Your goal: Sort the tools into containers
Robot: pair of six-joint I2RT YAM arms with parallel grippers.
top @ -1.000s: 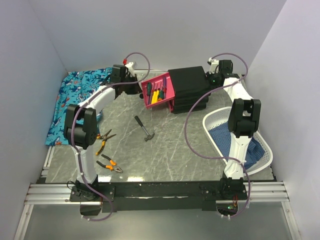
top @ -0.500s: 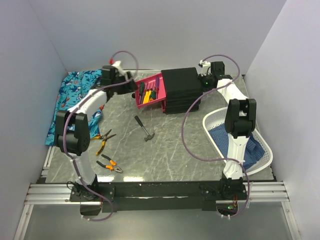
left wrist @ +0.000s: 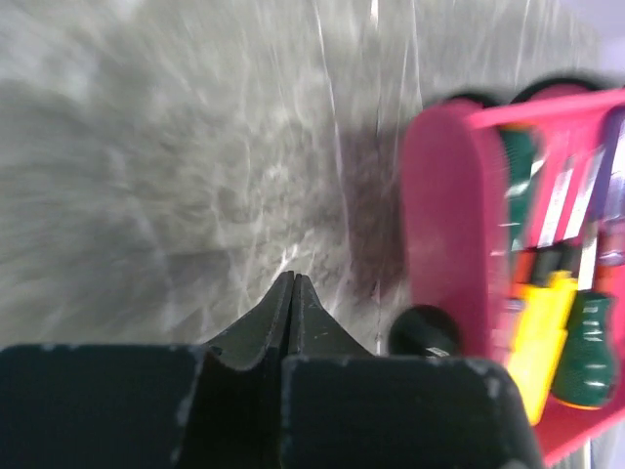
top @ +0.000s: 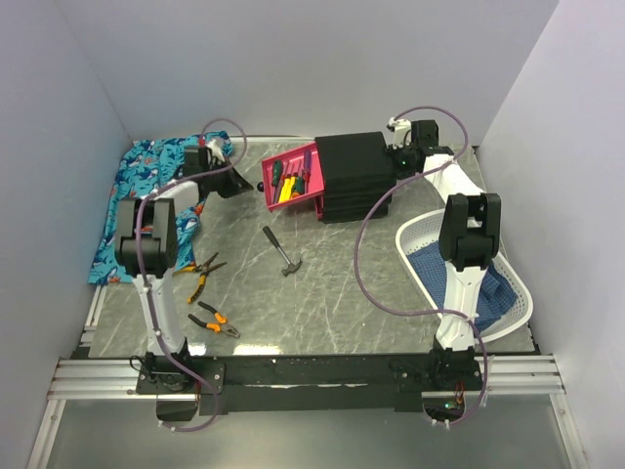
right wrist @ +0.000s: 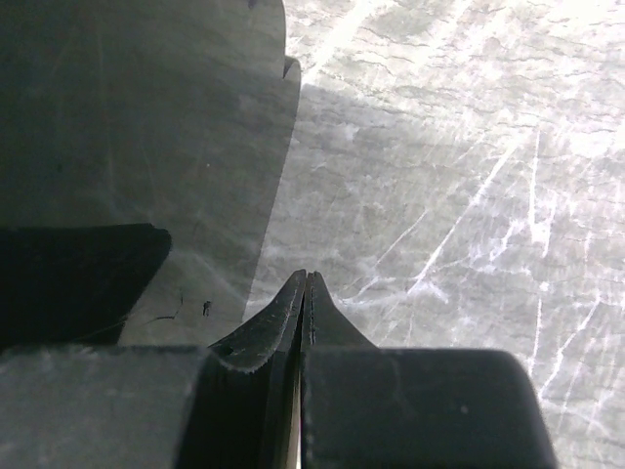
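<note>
Our left tool (left wrist: 293,285), clenched on nothing, sits just beside the pink drawer (left wrist: 437,225) of screwdrivers (left wrist: 586,357) at its right, so we judge the hammer (top: 284,254) and pliers (top: 203,274), well apart from it, need an open grasp next.

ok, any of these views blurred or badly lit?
Left wrist: motion blur smears the table and the pink drawer with its screwdrivers; only the left gripper looks sharp. Right wrist: in focus, but a broad dark shadow covers the table's left part, with bright streaks on the right. Top external: sharp except for the motion-blurred left arm, evenly lit, soft shadows only.
</note>
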